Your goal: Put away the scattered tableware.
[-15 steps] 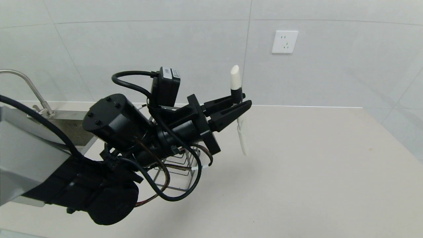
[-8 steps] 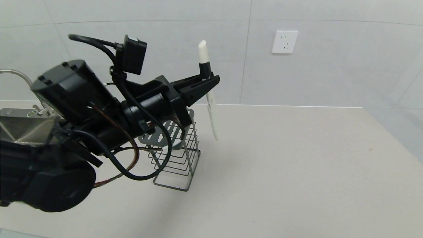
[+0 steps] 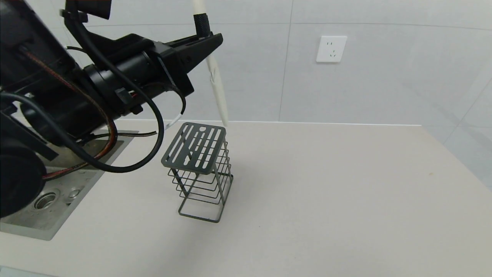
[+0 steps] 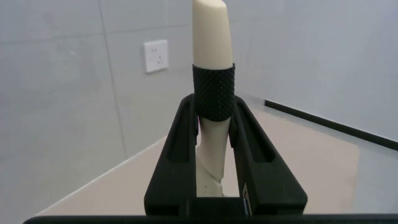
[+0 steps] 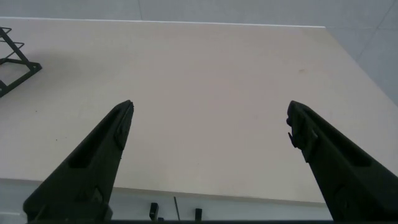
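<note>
Item: white knife (image 3: 218,92). Your left hand (image 3: 209,38) pinches it upright, tip down, above and just behind the wire rack (image 3: 195,148), likely to line it up with a slot in the rack's top.
Right hand (image 5: 208,115): spread, holding nothing, in front of the counter's near edge.
</note>
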